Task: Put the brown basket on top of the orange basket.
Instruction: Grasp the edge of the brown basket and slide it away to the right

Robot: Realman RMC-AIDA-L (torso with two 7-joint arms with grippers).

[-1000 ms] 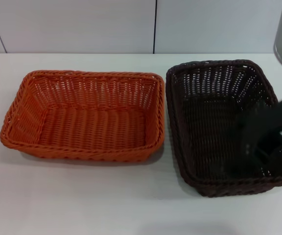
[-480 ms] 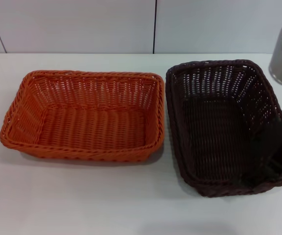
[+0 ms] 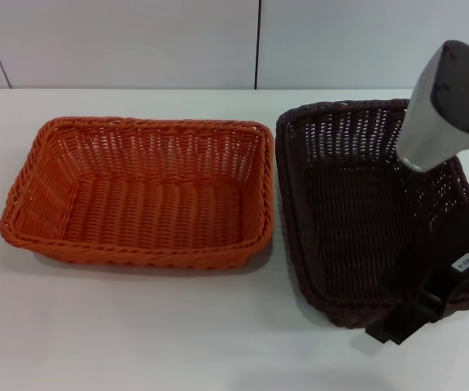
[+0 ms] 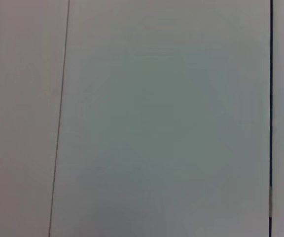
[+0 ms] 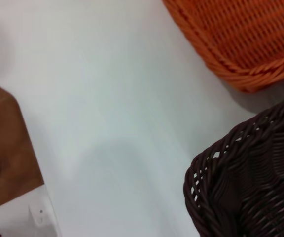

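Observation:
The brown basket (image 3: 357, 204) stands on the white table at the right. It also shows in the right wrist view (image 5: 250, 187). The orange basket (image 3: 141, 191) stands beside it on the left, almost touching it, and one corner shows in the right wrist view (image 5: 240, 34). Both are upright and empty. My right gripper (image 3: 409, 314) is down at the middle of the brown basket's near side, at the rim, with its dark body partly over the near wall. The white right forearm (image 3: 450, 102) hangs over the basket's right side. My left gripper is out of view.
The white table (image 3: 137, 326) runs to a pale panelled wall (image 3: 137, 41) behind the baskets. The right wrist view shows the table's edge and brown floor (image 5: 4, 148) beyond it. The left wrist view shows only pale wall panels (image 4: 157, 118).
My right gripper has come down to the middle of the brown basket's near side. The white forearm has swung further into view over the basket. Both baskets stay put.

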